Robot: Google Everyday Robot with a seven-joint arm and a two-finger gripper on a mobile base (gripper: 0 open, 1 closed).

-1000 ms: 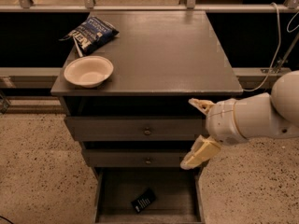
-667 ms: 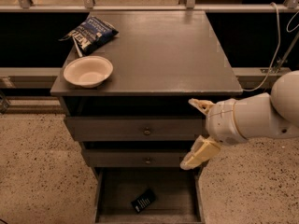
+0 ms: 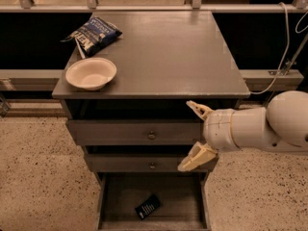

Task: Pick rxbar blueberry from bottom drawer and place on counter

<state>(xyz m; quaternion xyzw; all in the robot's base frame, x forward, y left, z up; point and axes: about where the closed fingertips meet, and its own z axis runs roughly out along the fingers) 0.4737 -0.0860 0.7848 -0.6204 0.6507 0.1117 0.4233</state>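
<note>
The rxbar blueberry (image 3: 148, 206) is a small dark wrapper lying flat on the floor of the open bottom drawer (image 3: 110, 201), left of its middle. The counter (image 3: 178, 52) is the broad grey top of the cabinet. My gripper (image 3: 191, 136) hangs in front of the right part of the two upper drawers, above and to the right of the bar. Its two pale fingers are spread wide apart, one up at the counter's front edge, one down at the middle drawer. It holds nothing.
A white bowl (image 3: 91, 73) sits at the counter's front left, and a blue-and-white chip bag (image 3: 94, 34) lies behind it. The two upper drawers (image 3: 139, 134) with round knobs are pulled out a little. A cable (image 3: 284, 57) hangs at the right. Speckled floor surrounds the cabinet.
</note>
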